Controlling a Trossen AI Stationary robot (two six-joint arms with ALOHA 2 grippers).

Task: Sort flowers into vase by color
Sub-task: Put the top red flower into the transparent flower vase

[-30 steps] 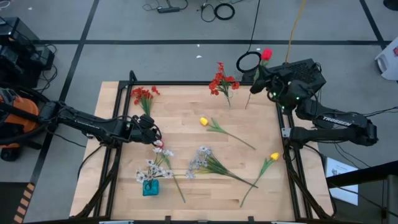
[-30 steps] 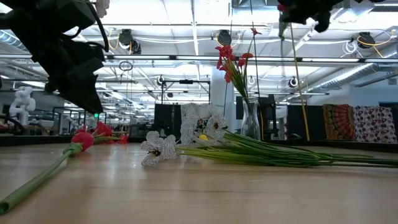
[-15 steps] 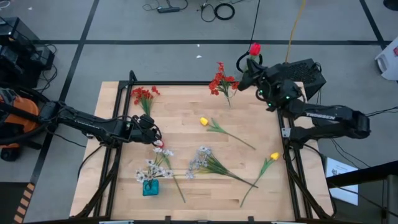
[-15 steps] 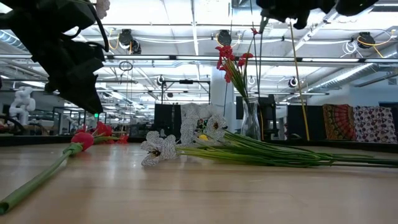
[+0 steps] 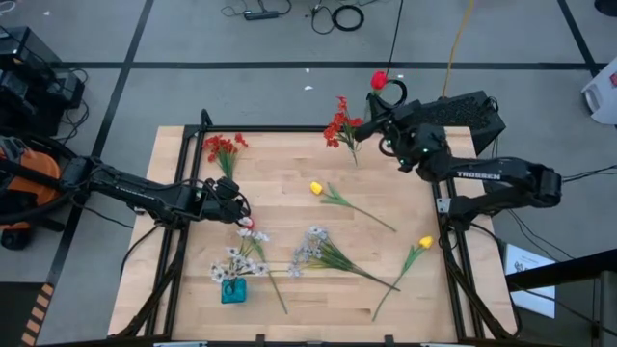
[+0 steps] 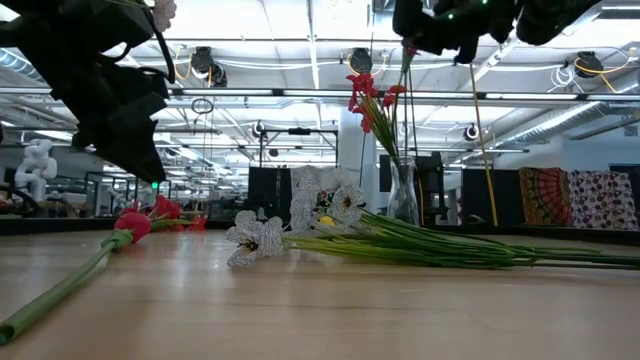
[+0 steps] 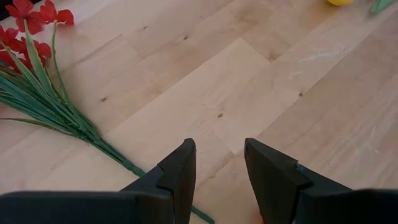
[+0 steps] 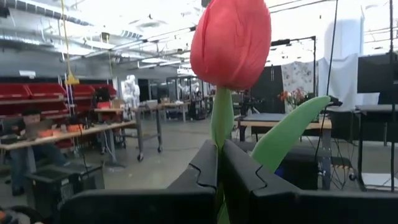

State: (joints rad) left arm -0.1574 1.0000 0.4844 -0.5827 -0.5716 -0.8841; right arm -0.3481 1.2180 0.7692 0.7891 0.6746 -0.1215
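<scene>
Pale, matt wooden table (image 5: 280,169); clear, glossy glass vase (image 6: 402,192); matt dark plastic fingers (image 7: 177,177).

An open lab or workshop hall: exposed ceiling ducts (image 6: 300,95), red storage bins (image 8: 37,93), workbenches (image 8: 68,134), floor cables (image 5: 337,14)

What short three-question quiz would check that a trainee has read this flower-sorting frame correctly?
1. True or false: the right gripper has its fingers shut on the red tulip.
2. Which flower heads lie on the table between the two grippers? A) yellow tulips B) blue irises C) pink roses
3. Fill in: the glass vase at the table's far edge already holds ___ flowers.

Key
1. True. The stalk is pinched just under the bud, and the high view shows the bud above the far edge.
2. A. One yellow tulip lies mid-table, another near the right edge.
3. Red. The left gripper hovers with fingers open, holding nothing.
</scene>
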